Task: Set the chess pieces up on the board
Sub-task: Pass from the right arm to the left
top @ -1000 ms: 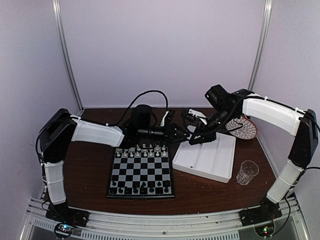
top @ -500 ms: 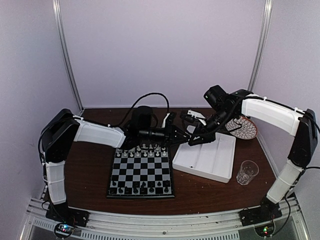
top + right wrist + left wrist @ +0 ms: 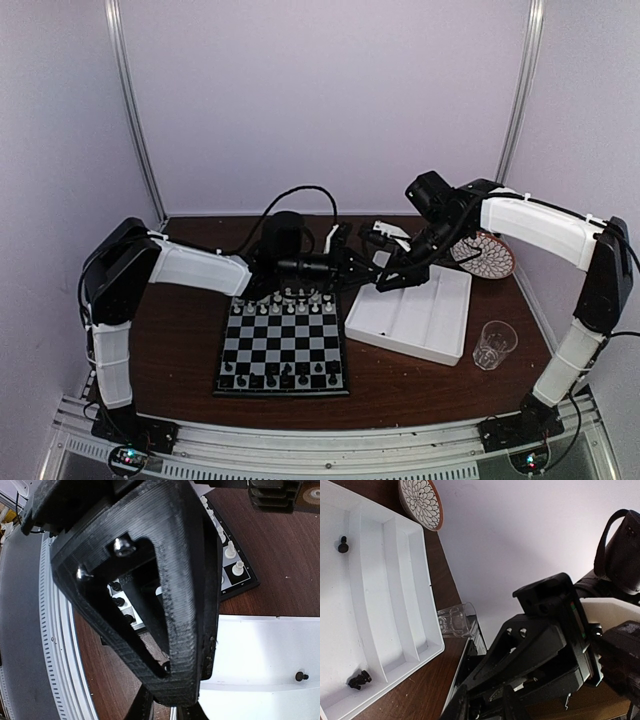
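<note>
Lilac walls close around a dark brown table point(image 3: 180, 340), and both of my arms reach over its far half. My left gripper point(image 3: 362, 274) and my right gripper point(image 3: 386, 282) meet almost tip to tip above the far left corner of the white tray point(image 3: 425, 320). In each wrist view the other gripper fills the picture, and only the ends of my own fingers show at the bottom edge. Both pairs of jaws are partly shut, but I cannot tell if something sits between either pair.

The board point(image 3: 282, 340) lies flat on the table, below the left jaws and toward the near side, just beside the tray. The white chessmen point(image 3: 285, 300) stand on the rows closest to the jaws. The black chessmen point(image 3: 280, 378) stand along the edge farthest from them.

In the tray the left wrist view shows a black piece point(image 3: 343, 545) and a second black piece point(image 3: 360, 679), which seems to lie on its side. They share one compartment.

Beyond the right jaws a patterned dish point(image 3: 483, 256) sits at the far right corner of the tray. A clear glass point(image 3: 494, 343) stands past the tray, well apart from both jaws.
</note>
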